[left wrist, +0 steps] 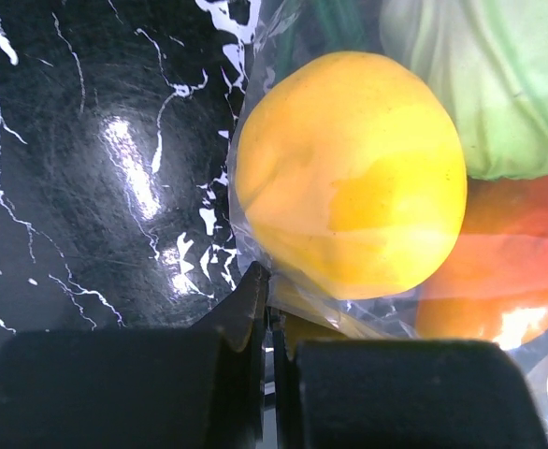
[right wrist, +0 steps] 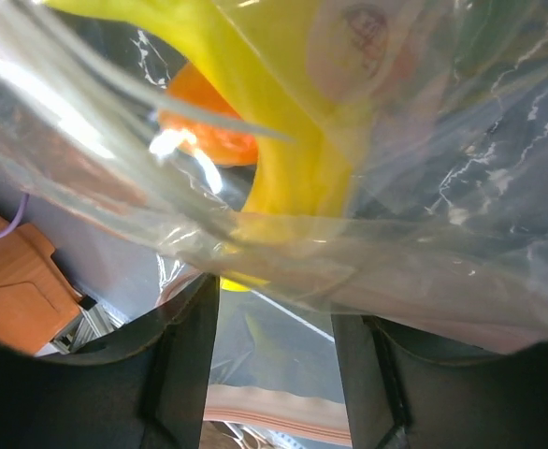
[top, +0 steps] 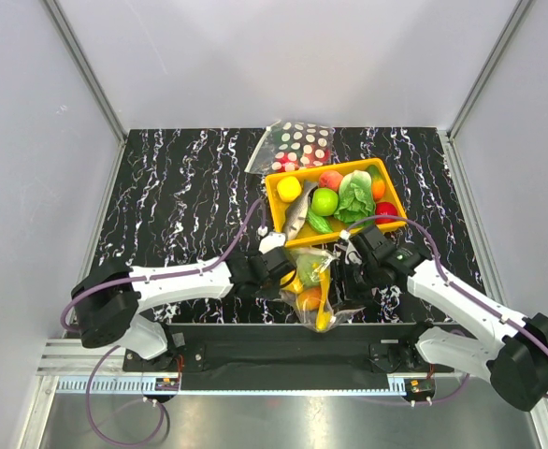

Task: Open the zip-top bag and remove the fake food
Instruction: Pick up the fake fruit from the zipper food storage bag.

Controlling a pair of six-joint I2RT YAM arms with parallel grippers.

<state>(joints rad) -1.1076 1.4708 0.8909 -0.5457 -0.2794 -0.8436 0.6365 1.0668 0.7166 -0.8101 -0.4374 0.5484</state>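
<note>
On the black marbled tabletop [top: 180,187], at 6 o'clock, the zip-top bag [top: 316,281], fake food [left wrist: 349,178] inside, is pinched by the closed left end effector [left wrist: 272,323]. The right end effector [right wrist: 274,304] is parted at the bag's 3 o'clock side. Opening is judged unfinished: the opposite lip must be gripped next.

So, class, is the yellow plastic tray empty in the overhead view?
No, the yellow plastic tray holds a glossy green toy apple and a leafy toy lettuce.

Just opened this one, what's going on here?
Both arms are working on the zip-top bag. The left gripper is shut on its plastic beside a yellow fruit; the right gripper stands open with bag plastic lying across it. The fake food is inside the bag, and more sits in the yellow tray behind.
</note>
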